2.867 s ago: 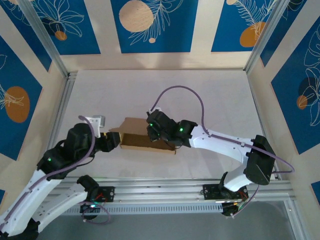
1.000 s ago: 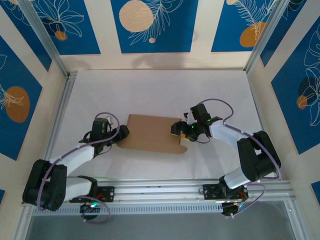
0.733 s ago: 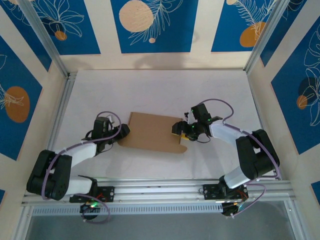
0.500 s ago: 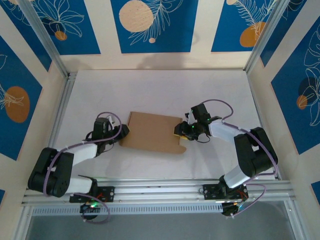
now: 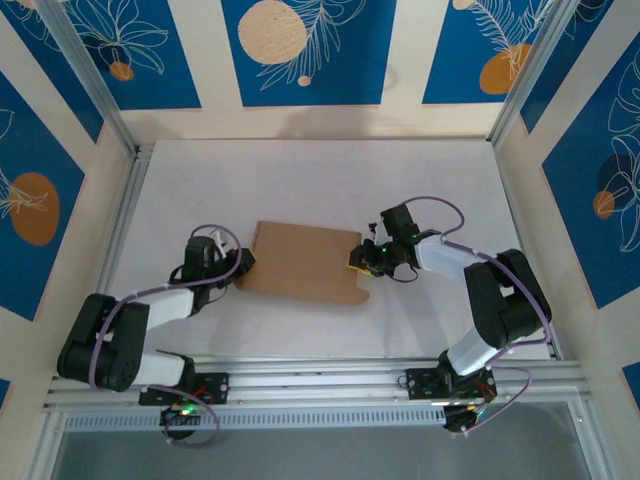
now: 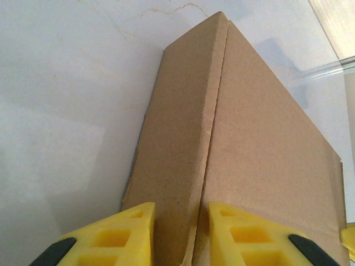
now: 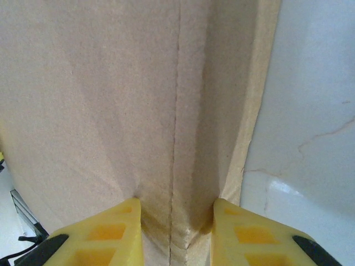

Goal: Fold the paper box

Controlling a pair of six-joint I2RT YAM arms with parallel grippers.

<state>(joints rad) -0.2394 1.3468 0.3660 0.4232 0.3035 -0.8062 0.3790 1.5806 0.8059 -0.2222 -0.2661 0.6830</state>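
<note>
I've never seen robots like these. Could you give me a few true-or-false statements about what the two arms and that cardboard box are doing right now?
1. The paper box lies on the white table between the two arms. True.
2. The left claw is at the box's left end, with cardboard between its fingers. True.
3. The right claw hangs high above the box. False: it is down at the box's right end, with cardboard between its fingers.
4. The fingers are blue. False: they are yellow.
5. The box's lid stands upright. False: its top lies flat and shut.
</note>
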